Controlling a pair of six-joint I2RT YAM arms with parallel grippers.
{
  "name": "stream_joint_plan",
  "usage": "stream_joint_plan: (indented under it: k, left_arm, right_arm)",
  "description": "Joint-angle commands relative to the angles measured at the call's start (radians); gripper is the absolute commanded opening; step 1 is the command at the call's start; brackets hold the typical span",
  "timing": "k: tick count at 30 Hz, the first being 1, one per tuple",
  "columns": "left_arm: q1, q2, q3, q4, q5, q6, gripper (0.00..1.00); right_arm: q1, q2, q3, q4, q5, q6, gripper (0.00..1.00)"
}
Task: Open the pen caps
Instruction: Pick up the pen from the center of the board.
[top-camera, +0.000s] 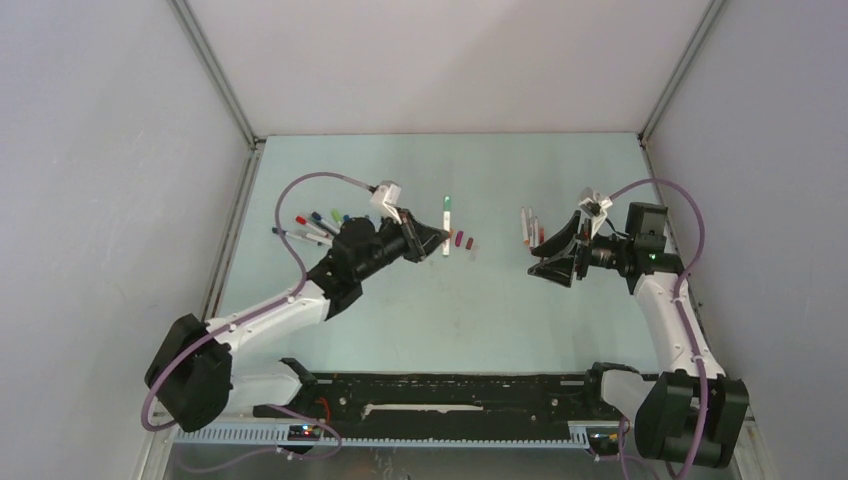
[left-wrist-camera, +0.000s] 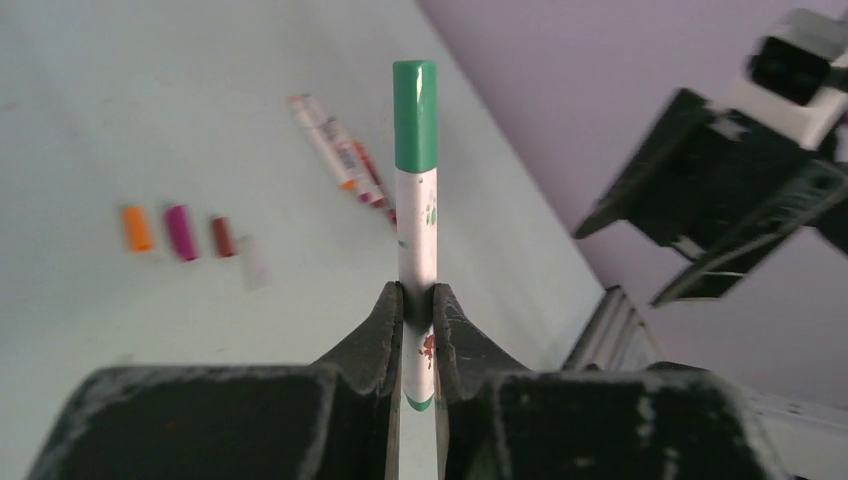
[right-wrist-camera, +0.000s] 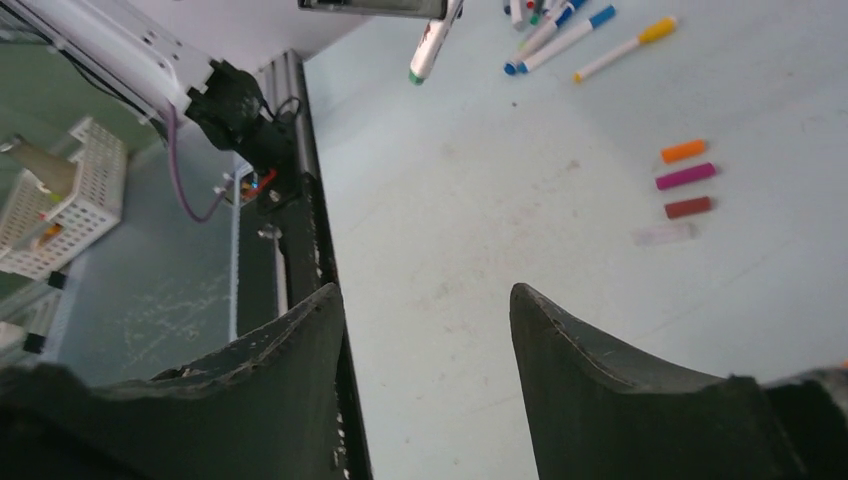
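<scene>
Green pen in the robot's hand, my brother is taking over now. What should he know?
Left gripper: jaws shut on the green pen, green cap still on.
Right gripper: jaws open, empty, away from the pen.
Done: four loose caps, orange, pink, dark red, clear, lie in a row; uncapped pens lie near the right gripper.
Left: pull the green cap, then the capped pens heaped farther left.

1. This is a robotics lab test cell.
2. Plain grey walls (top-camera: 100, 150) and metal frame posts (top-camera: 215, 75) box in a pale green table (top-camera: 500, 310).
3. A left arm (top-camera: 265, 315) and a right arm (top-camera: 675, 315) are bolted to a black rail (top-camera: 450, 398), with purple cables (right-wrist-camera: 176, 150) looping off them.
4. Pens (top-camera: 315, 225) and loose pen caps (top-camera: 463, 241) lie on the table.
5. A white perforated basket (right-wrist-camera: 85, 190) sits off the table edge.
</scene>
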Motion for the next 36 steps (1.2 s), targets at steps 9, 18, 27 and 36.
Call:
stream_joint_plan:
  k: [9, 18, 27, 36]
  left_arm:
    - [-0.202, 0.165, 0.149, 0.328, -0.091, -0.086, 0.00]
    - [-0.272, 0.274, 0.228, 0.378, -0.142, -0.101, 0.00]
    - [-0.297, 0.313, 0.265, 0.385, -0.155, -0.102, 0.00]
    - [-0.314, 0.336, 0.281, 0.399, -0.149, -0.110, 0.00]
  right_arm:
    - [0.164, 0.014, -0.070, 0.535, 0.028, 0.571, 0.67]
    - [0.207, 0.035, -0.113, 0.730, 0.150, 0.830, 0.68]
    - [0.225, 0.049, -0.113, 0.763, 0.187, 0.899, 0.55]
    - [0.226, 0.056, -0.113, 0.776, 0.190, 0.912, 0.34]
